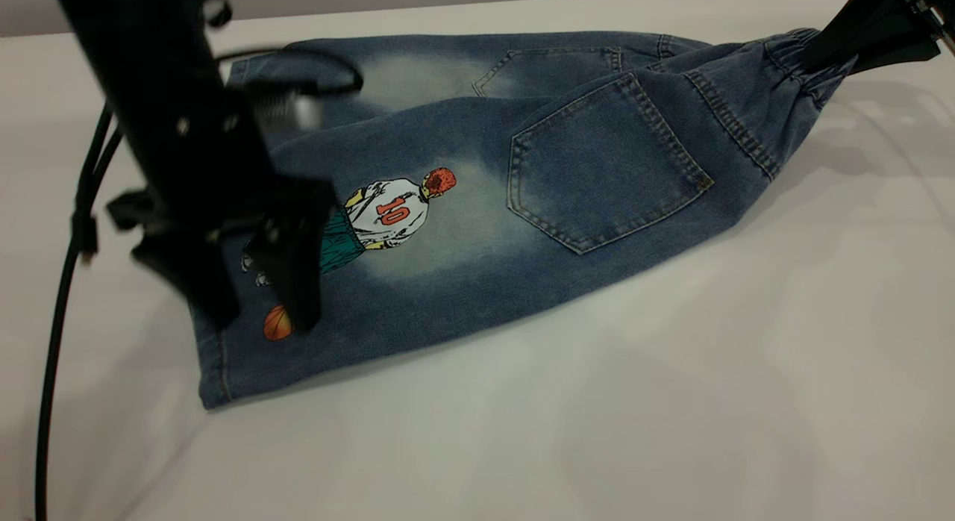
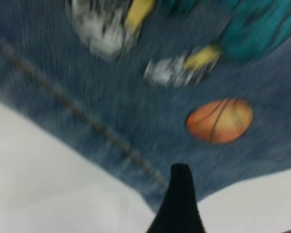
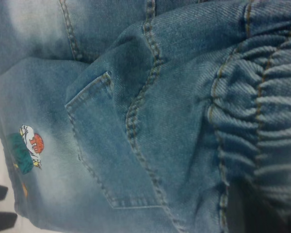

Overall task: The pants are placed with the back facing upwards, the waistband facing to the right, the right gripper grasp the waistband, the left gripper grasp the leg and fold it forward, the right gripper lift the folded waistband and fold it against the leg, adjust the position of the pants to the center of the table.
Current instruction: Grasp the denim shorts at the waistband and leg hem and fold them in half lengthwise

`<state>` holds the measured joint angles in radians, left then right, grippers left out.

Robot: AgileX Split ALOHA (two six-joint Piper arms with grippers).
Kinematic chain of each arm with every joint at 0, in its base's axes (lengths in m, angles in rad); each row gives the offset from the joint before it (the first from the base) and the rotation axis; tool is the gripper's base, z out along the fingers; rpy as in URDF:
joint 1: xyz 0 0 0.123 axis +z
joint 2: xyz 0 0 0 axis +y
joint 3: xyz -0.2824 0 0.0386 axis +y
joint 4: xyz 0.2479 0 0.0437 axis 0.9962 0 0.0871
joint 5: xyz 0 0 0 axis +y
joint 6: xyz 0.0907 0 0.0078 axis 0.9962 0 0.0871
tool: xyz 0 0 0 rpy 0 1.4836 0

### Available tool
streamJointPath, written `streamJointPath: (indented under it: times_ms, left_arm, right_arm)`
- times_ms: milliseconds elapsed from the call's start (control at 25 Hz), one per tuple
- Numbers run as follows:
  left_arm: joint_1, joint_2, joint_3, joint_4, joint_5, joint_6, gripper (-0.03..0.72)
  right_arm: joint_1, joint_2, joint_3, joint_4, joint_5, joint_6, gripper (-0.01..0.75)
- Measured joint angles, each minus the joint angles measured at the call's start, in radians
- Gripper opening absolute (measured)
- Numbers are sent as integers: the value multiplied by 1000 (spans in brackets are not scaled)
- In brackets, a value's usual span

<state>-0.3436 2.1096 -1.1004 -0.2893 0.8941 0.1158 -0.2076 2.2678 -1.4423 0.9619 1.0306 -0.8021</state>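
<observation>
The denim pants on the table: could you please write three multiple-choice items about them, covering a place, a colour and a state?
1. Where is the elastic waistband?
A. At the exterior view's right
B. At its left
C. Under the legs

2. What colour is the printed basketball?
A. Green
B. Orange
C. White

3. How do the denim pants lie?
A. Rolled up
B. Hanging off the table
C. One half folded over the other

Key: 1 A, the gathers sit at the right hand. 2 B, the ball by the left hand is orange. 3 C, one back pocket overlaps the other.
</observation>
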Motion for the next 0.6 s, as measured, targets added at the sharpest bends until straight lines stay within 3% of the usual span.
streamJointPath:
  times_ms: [440, 600]
  left_arm:
    - [0, -118, 184, 7, -239, 8, 548]
    - [1, -117, 184, 9, -244, 10, 548]
  right_arm:
    - [0, 0, 0, 1, 0, 0, 32]
    - [0, 0, 0, 2, 0, 0, 32]
